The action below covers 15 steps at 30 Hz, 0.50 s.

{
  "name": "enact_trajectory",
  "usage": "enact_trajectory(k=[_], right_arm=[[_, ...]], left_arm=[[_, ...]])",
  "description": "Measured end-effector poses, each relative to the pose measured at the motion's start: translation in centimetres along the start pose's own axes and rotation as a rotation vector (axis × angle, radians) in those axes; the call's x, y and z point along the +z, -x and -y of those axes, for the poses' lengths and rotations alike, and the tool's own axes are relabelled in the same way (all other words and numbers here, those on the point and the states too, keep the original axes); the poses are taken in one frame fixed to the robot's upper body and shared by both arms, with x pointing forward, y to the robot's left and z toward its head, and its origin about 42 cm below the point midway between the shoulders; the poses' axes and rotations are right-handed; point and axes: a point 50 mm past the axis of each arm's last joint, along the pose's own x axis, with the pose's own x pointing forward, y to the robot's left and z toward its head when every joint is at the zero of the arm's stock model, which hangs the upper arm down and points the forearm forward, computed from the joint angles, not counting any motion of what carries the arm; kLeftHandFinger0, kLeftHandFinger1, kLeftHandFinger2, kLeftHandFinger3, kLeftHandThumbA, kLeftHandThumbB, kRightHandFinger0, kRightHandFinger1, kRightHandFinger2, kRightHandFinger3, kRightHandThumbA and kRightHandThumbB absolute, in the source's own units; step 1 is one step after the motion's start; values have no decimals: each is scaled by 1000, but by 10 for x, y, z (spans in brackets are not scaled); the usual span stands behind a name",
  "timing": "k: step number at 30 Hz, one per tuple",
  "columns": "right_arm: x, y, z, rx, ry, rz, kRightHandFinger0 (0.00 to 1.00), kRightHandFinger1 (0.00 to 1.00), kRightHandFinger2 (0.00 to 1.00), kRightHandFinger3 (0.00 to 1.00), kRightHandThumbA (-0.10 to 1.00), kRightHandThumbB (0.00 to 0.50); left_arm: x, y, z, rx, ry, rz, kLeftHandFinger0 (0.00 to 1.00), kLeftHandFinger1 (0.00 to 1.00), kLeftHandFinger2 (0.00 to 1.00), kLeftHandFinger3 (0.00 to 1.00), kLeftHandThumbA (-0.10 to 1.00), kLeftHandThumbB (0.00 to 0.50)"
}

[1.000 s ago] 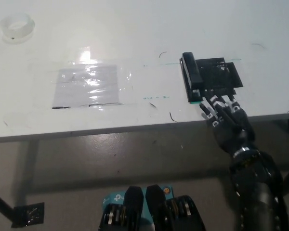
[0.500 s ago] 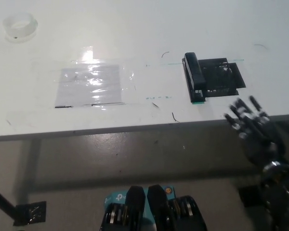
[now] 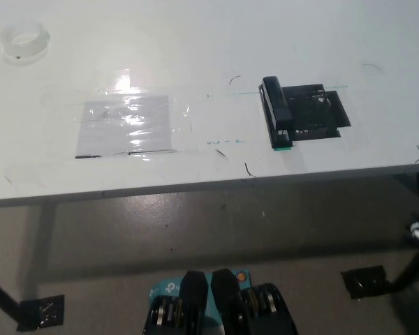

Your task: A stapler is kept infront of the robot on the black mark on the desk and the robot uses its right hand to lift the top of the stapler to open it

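A black stapler [image 3: 276, 112] lies flat on the white desk [image 3: 195, 42], along the left edge of the black mark [image 3: 318, 112]. Its near end shows a small green tip. The top looks down against its base. Nothing touches it. Only a bit of my right hand shows in the head view, at the right edge: the rest of the black right arm is out of the picture, and so is the white left hand.
A clear tape roll [image 3: 24, 40] sits at the desk's far left. A shiny clear sheet [image 3: 129, 125] is taped flat left of the middle. The desk's front edge [image 3: 195, 187] runs across the picture, with grey floor and black table feet [image 3: 366, 281] below.
My right hand was at the stapler's near end one second ago, then drew back down and to the right off the desk edge, and is now just barely in the picture, at the right edge. The stapler stays put.
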Motion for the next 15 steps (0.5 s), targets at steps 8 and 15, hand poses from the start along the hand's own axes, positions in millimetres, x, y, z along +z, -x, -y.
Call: enact_trajectory(k=[8, 15], right_arm=[[-31, -2, 12, -62, 73, 17, 452, 502, 555, 657, 577, 106], [-42, 0, 9, -73, 105, 87, 432, 475, 514, 597, 606, 126]], left_arm=[[0, 0, 0, 0, -1, 0, 406, 457, 566, 748, 1000, 254], [0, 0, 0, 0, 0, 1, 416, 469, 589, 750, 1000, 252]])
